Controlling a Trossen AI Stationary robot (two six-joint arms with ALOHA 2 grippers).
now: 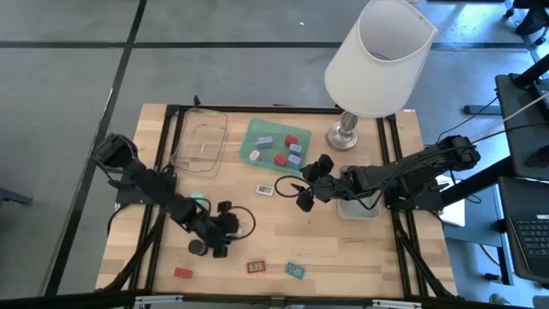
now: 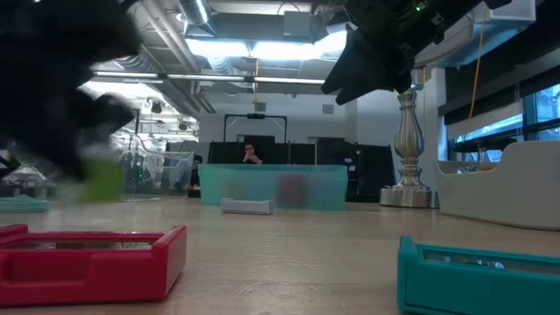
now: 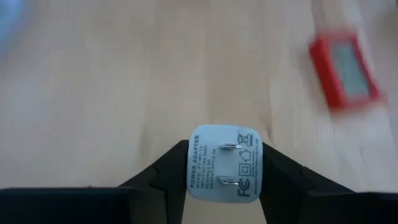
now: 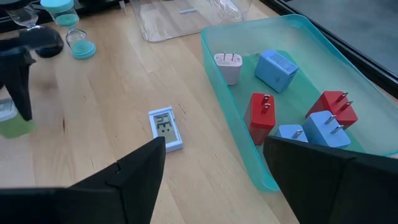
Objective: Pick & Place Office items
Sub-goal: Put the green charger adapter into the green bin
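My left gripper (image 1: 220,243) is at the table's near left, shut on a mint-green plug block (image 3: 224,165) whose white face with two prongs faces the wrist camera. The block also shows in the low view (image 2: 105,179). A flat red rectangle (image 3: 345,68) lies on the wood beyond it. My right gripper (image 1: 304,199) hangs open above the table's middle, holding nothing (image 4: 214,186). A white flat rectangle (image 4: 165,129) lies below it. The green tray (image 1: 250,137) holds red, blue and white plug blocks (image 4: 264,115). Red (image 1: 256,268) and teal (image 1: 294,269) rectangles lie near the front edge. My left gripper pinches the plug block by two opposite sides (image 3: 194,169), one finger (image 3: 165,180) on each. The fingers slant down from the table's left. The pronged face points back toward the wrist. Whether the block's underside is on the wood, I cannot tell.
A clear tray (image 1: 202,142) stands at the far left, and a white-shaded lamp (image 1: 377,60) at the far right. A grey tray (image 1: 356,208) sits under the right arm. A black round cap (image 1: 197,248) lies beside the left gripper. A person (image 2: 252,155) sits beyond the table.
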